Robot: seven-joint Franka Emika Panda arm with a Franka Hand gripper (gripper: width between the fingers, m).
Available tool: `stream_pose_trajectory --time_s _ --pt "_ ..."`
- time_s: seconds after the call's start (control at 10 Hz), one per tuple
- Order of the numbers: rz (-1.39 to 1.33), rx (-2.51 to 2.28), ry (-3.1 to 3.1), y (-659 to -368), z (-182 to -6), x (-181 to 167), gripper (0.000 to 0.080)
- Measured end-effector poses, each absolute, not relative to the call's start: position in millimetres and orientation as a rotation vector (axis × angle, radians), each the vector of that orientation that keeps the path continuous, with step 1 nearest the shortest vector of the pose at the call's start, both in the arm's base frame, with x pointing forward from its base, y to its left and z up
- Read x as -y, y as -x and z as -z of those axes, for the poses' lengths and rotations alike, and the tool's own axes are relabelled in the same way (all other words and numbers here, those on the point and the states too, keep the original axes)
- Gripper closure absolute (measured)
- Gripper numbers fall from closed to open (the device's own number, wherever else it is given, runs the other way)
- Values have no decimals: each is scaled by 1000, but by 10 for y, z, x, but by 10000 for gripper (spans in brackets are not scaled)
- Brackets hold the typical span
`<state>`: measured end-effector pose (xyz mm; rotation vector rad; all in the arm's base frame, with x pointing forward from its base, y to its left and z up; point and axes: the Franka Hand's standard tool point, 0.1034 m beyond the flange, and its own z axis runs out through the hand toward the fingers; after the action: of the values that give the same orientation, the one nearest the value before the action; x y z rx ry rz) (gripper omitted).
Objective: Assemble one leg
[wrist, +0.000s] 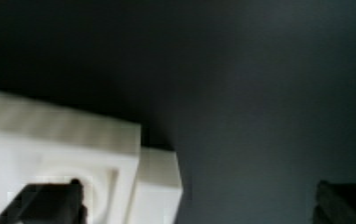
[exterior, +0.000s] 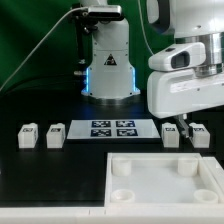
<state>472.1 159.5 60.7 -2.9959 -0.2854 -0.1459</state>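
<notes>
Four small white legs with tags stand in a row on the black table: two at the exterior view's left (exterior: 28, 136) (exterior: 55, 135) and two at its right (exterior: 172, 137) (exterior: 199, 136). My gripper (exterior: 184, 126) hangs low over the white tray's back right corner. In the wrist view my gripper (wrist: 200, 205) is open and holds nothing, its dark fingertips (wrist: 50, 203) far apart. A white blocky part (wrist: 77, 150), blurred and very close, lies by one fingertip; no tag shows on it.
The marker board (exterior: 112, 128) lies between the two pairs of legs. The large white tray-like piece (exterior: 150, 168) with round corner holes fills the front. The robot's base (exterior: 108, 65) stands behind the board.
</notes>
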Motion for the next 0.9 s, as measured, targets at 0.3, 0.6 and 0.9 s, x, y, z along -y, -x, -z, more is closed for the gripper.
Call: stream_pose_trajectory --time_s 0.3,0.6,0.9 --pt "-33 44 3020 -4369 -524 -1709 150" --pt "-360 47 3017 -4233 -531 -1792 150" --pt "-673 68 2955 -4237 -518 -1767 150"
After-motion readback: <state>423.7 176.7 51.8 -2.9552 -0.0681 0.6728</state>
